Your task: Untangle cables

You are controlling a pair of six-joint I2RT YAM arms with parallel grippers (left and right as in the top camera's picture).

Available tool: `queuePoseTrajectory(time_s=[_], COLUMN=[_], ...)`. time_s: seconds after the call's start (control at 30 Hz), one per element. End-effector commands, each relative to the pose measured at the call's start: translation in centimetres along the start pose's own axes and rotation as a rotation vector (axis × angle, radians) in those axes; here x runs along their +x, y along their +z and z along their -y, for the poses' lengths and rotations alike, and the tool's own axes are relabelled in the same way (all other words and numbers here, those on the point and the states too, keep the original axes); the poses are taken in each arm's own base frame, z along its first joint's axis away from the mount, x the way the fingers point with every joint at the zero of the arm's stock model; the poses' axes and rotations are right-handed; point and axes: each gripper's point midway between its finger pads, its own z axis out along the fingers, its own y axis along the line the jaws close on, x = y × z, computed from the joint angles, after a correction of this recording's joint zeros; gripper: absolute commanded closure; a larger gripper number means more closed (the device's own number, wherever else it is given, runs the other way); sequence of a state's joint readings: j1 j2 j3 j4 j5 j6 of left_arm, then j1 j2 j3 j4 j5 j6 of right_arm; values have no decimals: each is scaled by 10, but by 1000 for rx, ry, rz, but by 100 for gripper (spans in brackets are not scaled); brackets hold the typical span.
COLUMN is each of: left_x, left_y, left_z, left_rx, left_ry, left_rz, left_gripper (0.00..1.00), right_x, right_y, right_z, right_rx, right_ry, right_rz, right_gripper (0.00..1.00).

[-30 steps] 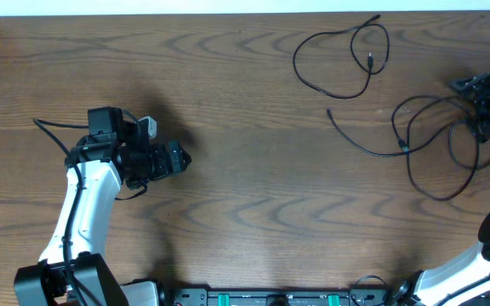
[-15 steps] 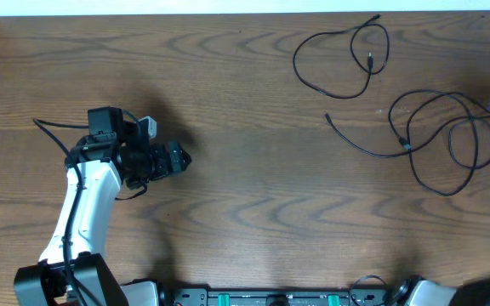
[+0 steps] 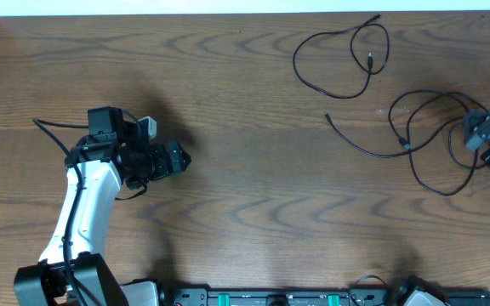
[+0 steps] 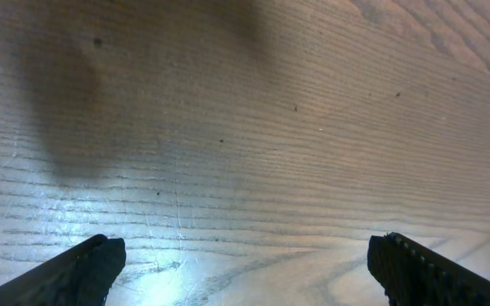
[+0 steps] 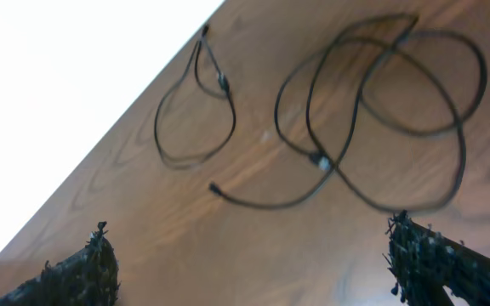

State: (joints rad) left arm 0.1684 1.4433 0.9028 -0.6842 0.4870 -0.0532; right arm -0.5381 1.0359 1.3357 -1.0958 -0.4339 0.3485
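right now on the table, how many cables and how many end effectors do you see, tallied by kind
black cables: 2 (small loop, larger tangled cable)
end effectors: 2 (left end effector, right end effector, both open)
total: 4

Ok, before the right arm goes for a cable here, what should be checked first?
1. Right gripper open and empty: ok, fingers apart, nothing between them.
2. Left gripper open and empty: ok, over bare table.
3. Far cable lying apart from near cable: ok.
4. Near cable free of self-crossings: not ok, its loops cross one another.
5. Right gripper clear of the near cable: cannot tell. In the overhead view it overlaps the cable's right loop, and its height is unclear.
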Motion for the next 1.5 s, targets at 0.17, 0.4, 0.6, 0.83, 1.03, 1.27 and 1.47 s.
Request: queuePoseTrajectory(time_s=[0.17, 0.4, 0.6, 0.83, 1.03, 1.27, 1.47], left_x=[0, 0, 0, 0, 0, 0, 0], left_y=[-3, -3, -3, -3, -3, -3, -3], left_z=[-2, -2, -2, -2, -2, -2, -2], left_rx=[-10, -10, -10, -10, -10, -10, -10], left_ry=[-5, -6, -6, -6, -6, -6, -6], left_rz=[11, 11, 11, 11, 11, 11, 11], left_gripper=[2, 2, 2, 2, 2, 2, 2], right_x=[17, 13, 17, 27, 42, 65, 84], right_y=[-8, -7, -7, -5, -1, 14, 17], right_z=[-6, 6, 8, 8, -13, -46, -53], right_rx=[-25, 39, 48, 52, -19, -217, -367], right_ry=[0, 1, 12, 5, -119, -293, -387], right_rz=[-45, -27, -48, -71, -39, 76, 254], right_gripper=[1, 1, 1, 1, 1, 1, 1])
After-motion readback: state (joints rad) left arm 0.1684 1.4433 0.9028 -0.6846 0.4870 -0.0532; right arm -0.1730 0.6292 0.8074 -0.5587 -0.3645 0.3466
